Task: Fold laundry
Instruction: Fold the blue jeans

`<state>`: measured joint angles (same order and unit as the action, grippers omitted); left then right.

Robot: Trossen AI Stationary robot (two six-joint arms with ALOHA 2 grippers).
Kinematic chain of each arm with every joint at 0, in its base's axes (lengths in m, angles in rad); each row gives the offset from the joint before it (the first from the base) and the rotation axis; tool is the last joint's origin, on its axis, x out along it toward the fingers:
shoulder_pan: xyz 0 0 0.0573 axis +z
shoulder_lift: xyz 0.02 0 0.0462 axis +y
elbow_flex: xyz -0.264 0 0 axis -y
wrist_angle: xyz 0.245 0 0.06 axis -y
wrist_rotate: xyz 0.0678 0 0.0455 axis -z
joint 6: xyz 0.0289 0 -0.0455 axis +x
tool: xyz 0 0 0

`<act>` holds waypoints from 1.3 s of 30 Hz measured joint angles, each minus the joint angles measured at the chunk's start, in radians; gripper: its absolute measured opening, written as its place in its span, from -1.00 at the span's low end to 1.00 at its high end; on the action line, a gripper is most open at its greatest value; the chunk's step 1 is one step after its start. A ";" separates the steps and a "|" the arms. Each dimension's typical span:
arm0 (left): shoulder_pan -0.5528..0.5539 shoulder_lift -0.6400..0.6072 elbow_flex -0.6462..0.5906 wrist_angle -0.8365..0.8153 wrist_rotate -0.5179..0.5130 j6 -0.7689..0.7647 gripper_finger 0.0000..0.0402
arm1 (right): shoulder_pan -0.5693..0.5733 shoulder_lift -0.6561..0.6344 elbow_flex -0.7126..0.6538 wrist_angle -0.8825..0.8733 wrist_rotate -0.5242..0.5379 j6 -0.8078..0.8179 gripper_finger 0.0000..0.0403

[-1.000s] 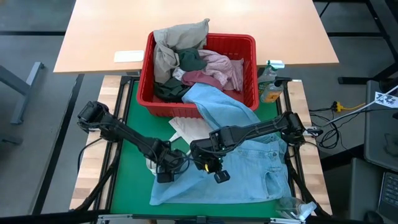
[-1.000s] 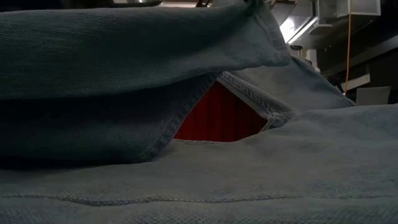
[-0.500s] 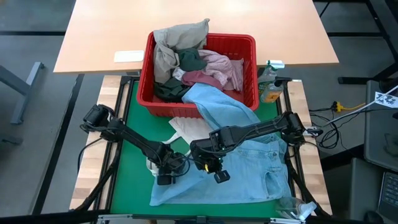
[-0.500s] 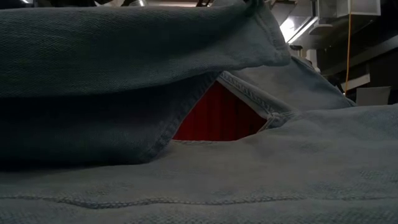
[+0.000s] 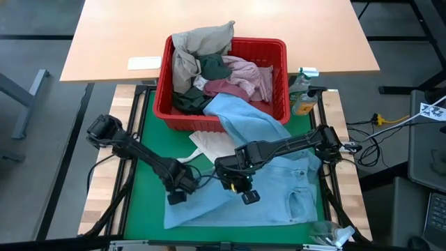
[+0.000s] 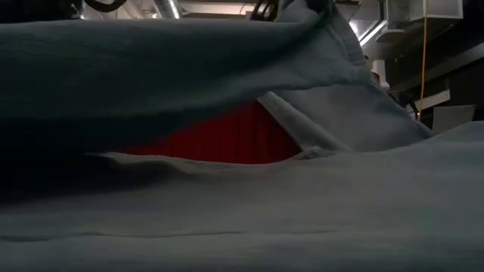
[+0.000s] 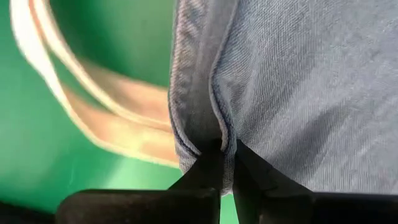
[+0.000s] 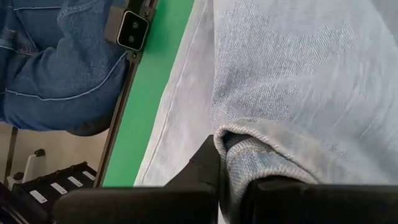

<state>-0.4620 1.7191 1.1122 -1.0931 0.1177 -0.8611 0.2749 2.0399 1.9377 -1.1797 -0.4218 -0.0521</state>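
While the light blue jeans lie spread over the green mat at the front of the tabletop, one leg trails up and over the front wall of the red basket. Both pincers grip this garment. The left pincer is clamped on the jeans' left edge; the left wrist view shows its two dark fingers pinched on a seamed fold of the denim, with a pale loop strap lying on the mat beside it. The right pincer sits near the middle of the jeans, just right of the left one, and its wrist view shows the fingers closed on a thick rolled hem, with the cloth spreading flat beyond. In the low view, denim fills nearly everything, a raised fold hanging above a flat layer and a strip of the red basket showing between them.

Inside the basket the other garments are heaped: a beige piece piled highest at the back left, a dark green one, a mottled pink one, a maroon one. A white bag lies on the mat between basket and jeans, partly under the denim. A bottle stands just right of the basket. In the right wrist view a person in blue jeans stands beyond the tabletop's edge.
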 joint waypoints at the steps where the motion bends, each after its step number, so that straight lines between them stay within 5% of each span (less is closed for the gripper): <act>1: -0.005 0.000 0.000 -0.009 0.007 -0.015 -0.92 | 0.000 0.000 0.000 0.000 0.001 0.002 -0.92; 11: -0.050 0.000 0.000 -0.012 -0.041 -0.122 -0.94 | 0.000 0.000 0.000 0.000 0.198 0.078 -0.92; 39: -0.095 0.000 0.000 -0.111 -0.183 -0.388 -0.86 | 0.000 0.000 -0.002 0.034 0.347 0.206 -0.92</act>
<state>-0.5571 1.7191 1.1122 -1.2044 -0.0649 -1.2494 0.2745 2.0403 1.9354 -1.1458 -0.0746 0.1539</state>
